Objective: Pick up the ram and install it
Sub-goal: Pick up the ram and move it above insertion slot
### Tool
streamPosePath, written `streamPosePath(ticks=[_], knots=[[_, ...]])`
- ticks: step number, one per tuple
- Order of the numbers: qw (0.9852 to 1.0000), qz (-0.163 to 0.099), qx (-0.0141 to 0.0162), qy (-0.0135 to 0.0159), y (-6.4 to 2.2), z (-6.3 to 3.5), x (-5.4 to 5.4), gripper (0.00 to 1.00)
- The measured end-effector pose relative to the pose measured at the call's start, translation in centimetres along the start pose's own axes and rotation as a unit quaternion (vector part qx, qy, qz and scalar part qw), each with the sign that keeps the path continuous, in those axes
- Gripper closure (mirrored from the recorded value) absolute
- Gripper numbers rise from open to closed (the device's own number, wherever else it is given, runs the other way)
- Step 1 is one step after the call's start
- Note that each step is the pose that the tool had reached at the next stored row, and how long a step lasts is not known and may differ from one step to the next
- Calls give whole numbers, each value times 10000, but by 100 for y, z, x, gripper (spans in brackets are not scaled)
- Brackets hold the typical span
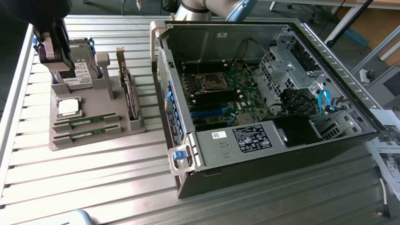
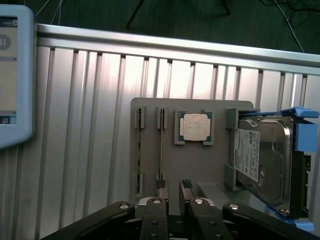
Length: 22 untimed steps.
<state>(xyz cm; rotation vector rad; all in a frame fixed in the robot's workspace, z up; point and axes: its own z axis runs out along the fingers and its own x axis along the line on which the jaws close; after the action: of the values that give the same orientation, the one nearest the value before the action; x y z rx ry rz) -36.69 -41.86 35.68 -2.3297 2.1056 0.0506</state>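
Two rams, thin green sticks, lie side by side in slots of the grey holder (image 1: pixel 93 140); one ram (image 2: pixel 161 150) (image 1: pixel 84 123) is nearer the processor, the other ram (image 2: pixel 139 150) (image 1: pixel 86 135) is beside it. My gripper (image 2: pixel 175 210) (image 1: pixel 55 47) hangs above the holder, apart from the sticks, open, with nothing between its fingers (image 2: pixel 152 220). In the exterior view it hovers at the holder's hard-drive end. The open computer case (image 1: pixel 269 93) with its motherboard (image 1: pixel 228 93) lies on the exterior view's right.
The holder also carries a square silver processor (image 2: pixel 194 126), a hard drive (image 2: pixel 262 165) in a blue frame and an upright expansion card (image 1: pixel 128 93). A screen device (image 2: pixel 15 75) lies on the ribbed metal table (image 1: pixel 93 187). Papers (image 1: pixel 387 150) lie past the case.
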Motion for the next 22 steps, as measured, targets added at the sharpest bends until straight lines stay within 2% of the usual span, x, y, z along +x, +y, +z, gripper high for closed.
streamPosePath(ticks=[9,22], knots=[[10000,0,0,0,-3,156,4,76],[10000,-21,-1,1,-4,208,5,76]])
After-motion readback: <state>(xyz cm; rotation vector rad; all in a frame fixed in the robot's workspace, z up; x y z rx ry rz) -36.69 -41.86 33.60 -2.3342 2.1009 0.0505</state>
